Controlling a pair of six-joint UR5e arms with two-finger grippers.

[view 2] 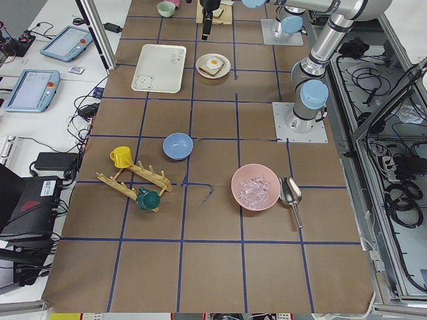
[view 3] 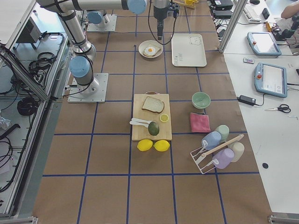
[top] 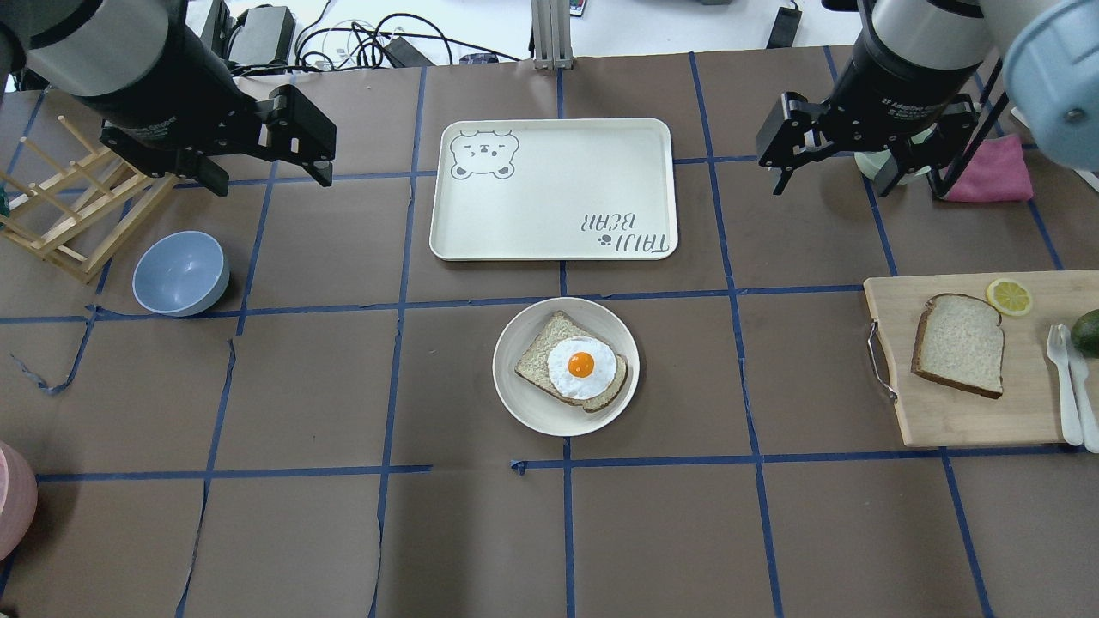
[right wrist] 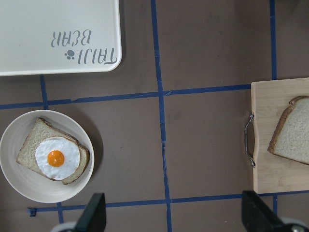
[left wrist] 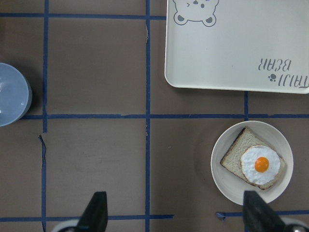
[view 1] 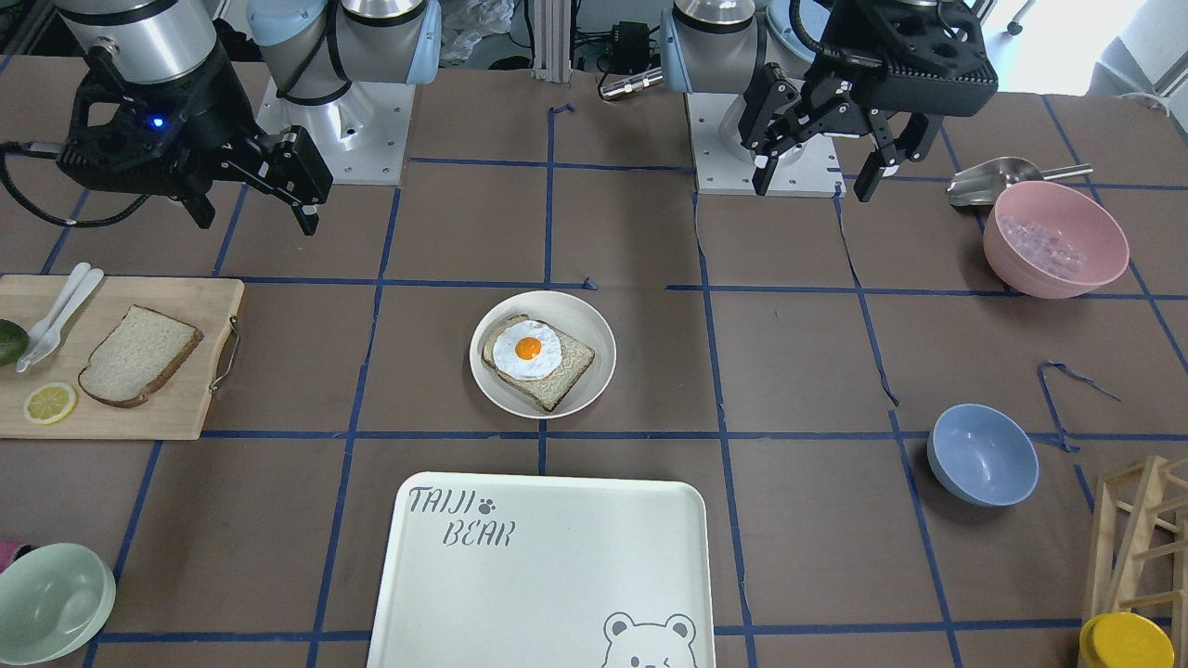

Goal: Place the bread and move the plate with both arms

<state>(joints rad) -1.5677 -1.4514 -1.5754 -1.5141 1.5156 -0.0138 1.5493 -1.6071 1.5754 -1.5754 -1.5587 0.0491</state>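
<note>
The bread (top: 962, 343) lies flat on a wooden cutting board (top: 944, 425) on the robot's right side of the tabletop, with its rounded end pointing away from the robot. A lemon slice (top: 1009, 296) sits just beside that end, and white plastic cutlery (top: 1069, 386) lies near its outer edge. The plate (top: 515, 403) is in the middle of the tabletop, well apart from the board, and holds an egg-topped slice (top: 580, 365). The "TAIJI BEAR" tray (top: 549, 189) is just beyond the plate.

My right end effector (right wrist: 175, 215) hangs high with its fingers spread wide and nothing between them. It is over the bare tabletop between the plate and the board. The left end effector (left wrist: 176, 215) is also wide open and empty, up near the blue bowl (top: 180, 273).

As I read it, nothing has been picked up yet, so the bread grasp comes first. I would bring the right arm across until the slice is centred between the fingers, then line the jaws up across its straight crusts. The descent should stay clear of the lemon and cutlery. I expect the crumb to squash easily, so I'd close gently. The plate should stay untouched until the slice rests squarely on the egg.
</note>
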